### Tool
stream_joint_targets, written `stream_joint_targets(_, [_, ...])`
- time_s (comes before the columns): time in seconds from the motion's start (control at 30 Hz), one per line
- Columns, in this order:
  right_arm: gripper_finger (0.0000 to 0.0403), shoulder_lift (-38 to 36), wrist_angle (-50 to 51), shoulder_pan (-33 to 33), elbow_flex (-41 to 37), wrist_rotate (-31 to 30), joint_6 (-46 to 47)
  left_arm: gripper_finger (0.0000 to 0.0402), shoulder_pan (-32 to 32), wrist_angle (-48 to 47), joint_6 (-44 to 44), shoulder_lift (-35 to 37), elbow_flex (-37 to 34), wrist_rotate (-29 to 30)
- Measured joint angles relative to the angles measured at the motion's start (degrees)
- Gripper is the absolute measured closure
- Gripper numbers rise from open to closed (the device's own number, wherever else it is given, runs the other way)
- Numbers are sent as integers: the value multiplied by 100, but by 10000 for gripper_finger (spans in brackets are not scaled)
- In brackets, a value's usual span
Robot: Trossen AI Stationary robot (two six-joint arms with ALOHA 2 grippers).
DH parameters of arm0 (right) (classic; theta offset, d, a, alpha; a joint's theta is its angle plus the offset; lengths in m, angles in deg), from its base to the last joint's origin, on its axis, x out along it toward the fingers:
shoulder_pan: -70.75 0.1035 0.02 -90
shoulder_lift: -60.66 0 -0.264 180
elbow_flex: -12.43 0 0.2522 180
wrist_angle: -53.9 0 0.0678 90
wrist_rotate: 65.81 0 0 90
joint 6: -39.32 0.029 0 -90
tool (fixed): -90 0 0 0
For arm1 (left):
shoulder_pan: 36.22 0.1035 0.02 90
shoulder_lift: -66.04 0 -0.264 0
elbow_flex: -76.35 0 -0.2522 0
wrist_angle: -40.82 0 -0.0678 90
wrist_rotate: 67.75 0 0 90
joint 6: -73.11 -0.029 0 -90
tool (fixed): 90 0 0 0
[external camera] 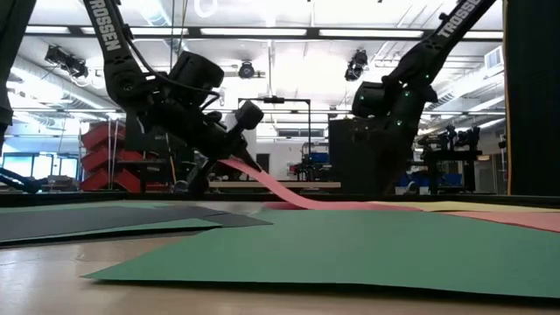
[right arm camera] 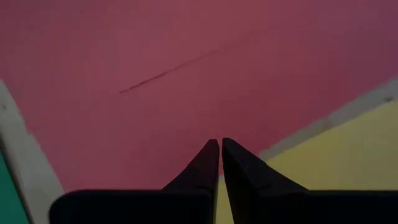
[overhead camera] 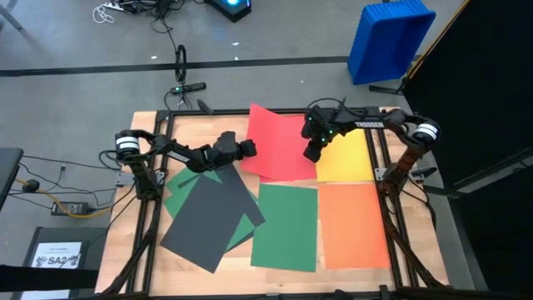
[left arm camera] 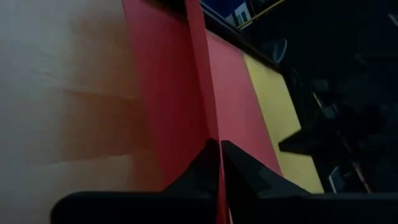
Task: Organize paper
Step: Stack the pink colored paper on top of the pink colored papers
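Wooden table point(overhead camera: 208, 271), left jaws point(overhead camera: 248, 147) pinching red paper point(overhead camera: 279, 142) edge

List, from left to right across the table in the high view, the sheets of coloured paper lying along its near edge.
Dark grey sheet → green sheet → orange sheet. The smaller green sheets under the dark grey one are left out, since they overlap it.

Both hands closed: left hand point(overhead camera: 249, 147) raised, right hand point(overhead camera: 312, 153) lowered
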Motion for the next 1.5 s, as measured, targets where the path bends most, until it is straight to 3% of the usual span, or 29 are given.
stream_joint_targets(0.5, [403, 246, 66, 746, -9, -294, 138, 402, -126, -230, 137, 4, 7, 410])
stream_joint_targets(0.77, [403, 679, -424, 974, 37, -11, 363, 402, -186, -312, 135, 4, 7, 480])
stream_joint_targets(1.13, [403, 717, -224, 1096, 340, 228, 797, 402, -188, -429, 124, 4, 9, 599])
stream_joint_targets(1.5, [403, -115, -63, 1098, 426, 197, 666, 402, -188, -378, 17, 7, 9, 620])
